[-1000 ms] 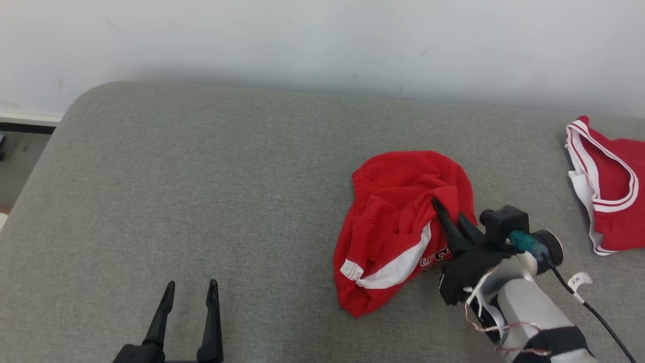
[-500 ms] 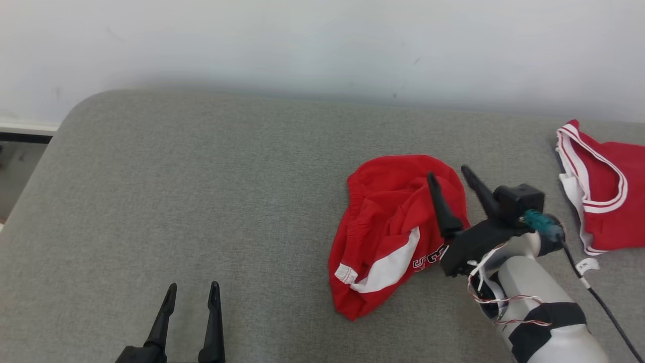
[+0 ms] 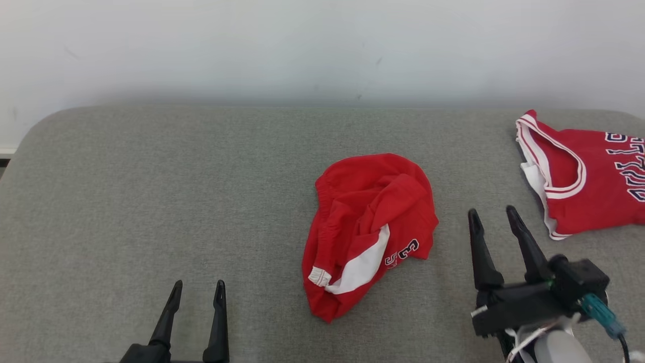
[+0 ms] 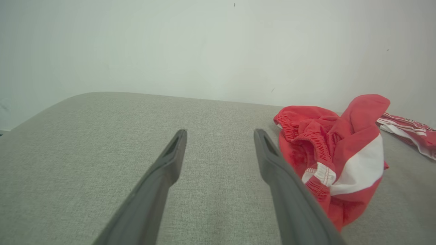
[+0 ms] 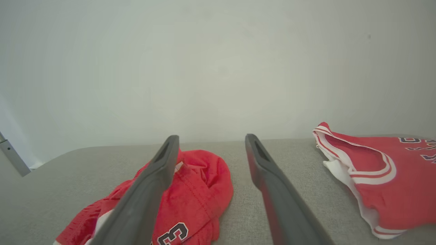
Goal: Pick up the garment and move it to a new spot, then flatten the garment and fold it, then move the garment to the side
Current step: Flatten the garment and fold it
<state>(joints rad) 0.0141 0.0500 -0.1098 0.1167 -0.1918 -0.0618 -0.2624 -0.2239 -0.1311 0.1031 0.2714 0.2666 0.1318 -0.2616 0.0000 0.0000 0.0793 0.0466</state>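
A crumpled red garment (image 3: pixel 368 227) with a white side panel and dark lettering lies bunched near the middle of the grey cushion (image 3: pixel 151 191). My right gripper (image 3: pixel 491 217) stands open to the right of it, apart from the cloth, fingers empty. In the right wrist view the garment (image 5: pixel 190 200) lies low and left behind the left finger. At the lower left my left gripper (image 3: pixel 198 289) is open and empty, well clear of the cloth. From the left wrist the garment (image 4: pixel 333 149) sits to the right of the right finger.
A second red jersey (image 3: pixel 584 176) with white trim lies flat at the cushion's far right, also seen as a jersey (image 5: pixel 381 173) from the right wrist. A pale wall (image 3: pixel 322 45) runs behind the cushion. Bare grey fabric spreads across the left half.
My right gripper has opened, let go of the garment and drawn back to its right. The garment now lies loose on the cushion. The head camera has shifted, so the whole scene moved.
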